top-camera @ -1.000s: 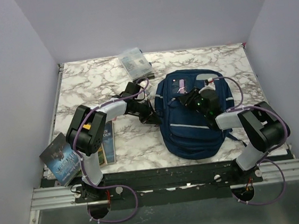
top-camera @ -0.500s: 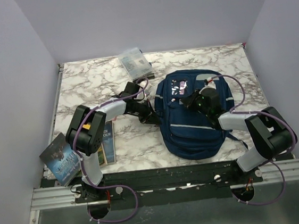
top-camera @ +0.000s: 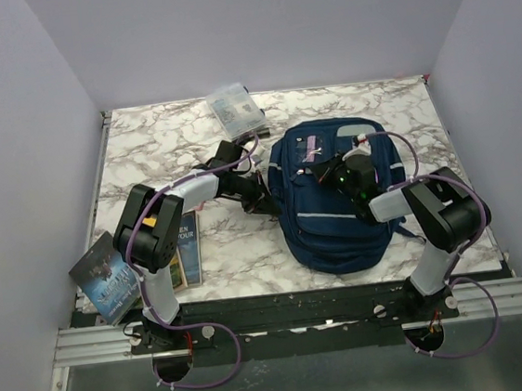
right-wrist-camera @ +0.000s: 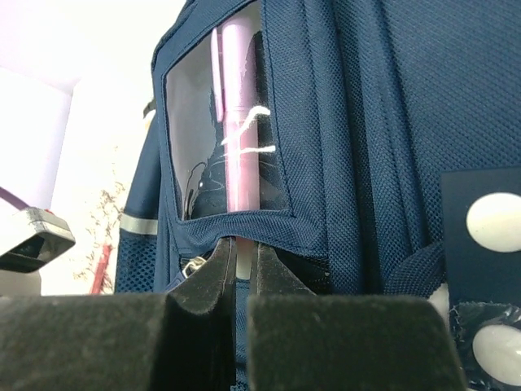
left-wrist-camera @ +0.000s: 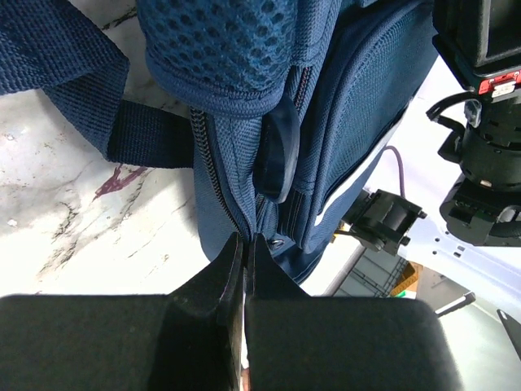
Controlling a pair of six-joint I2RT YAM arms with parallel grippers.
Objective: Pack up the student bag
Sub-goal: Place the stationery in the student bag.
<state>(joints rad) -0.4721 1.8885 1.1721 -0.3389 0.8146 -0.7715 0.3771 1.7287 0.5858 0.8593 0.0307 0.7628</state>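
The navy student bag [top-camera: 334, 225] lies flat at centre right of the marble table. At the bag's left side my left gripper [top-camera: 267, 201] pinches its zipper seam; in the left wrist view the left gripper [left-wrist-camera: 246, 243] is shut on the edge of the student bag [left-wrist-camera: 350, 122]. A pink pen [right-wrist-camera: 238, 138] stands in the bag's clear window pocket [right-wrist-camera: 195, 147], and its lower end pokes out below the pocket rim. My right gripper [right-wrist-camera: 244, 254] is shut on that end. From above, the right gripper [top-camera: 330, 171] rests on the bag's upper front, just below the pink pen [top-camera: 311, 145].
A small clear plastic pouch [top-camera: 236, 110] lies at the back of the table. Three books [top-camera: 110, 272] [top-camera: 189, 245] lie near the front left edge, beside the left arm's base. Grey walls close in both sides.
The right jaws have closed on the pen's lower end, and the right arm has folded in nearer the bag. The left gripper has kept its hold.
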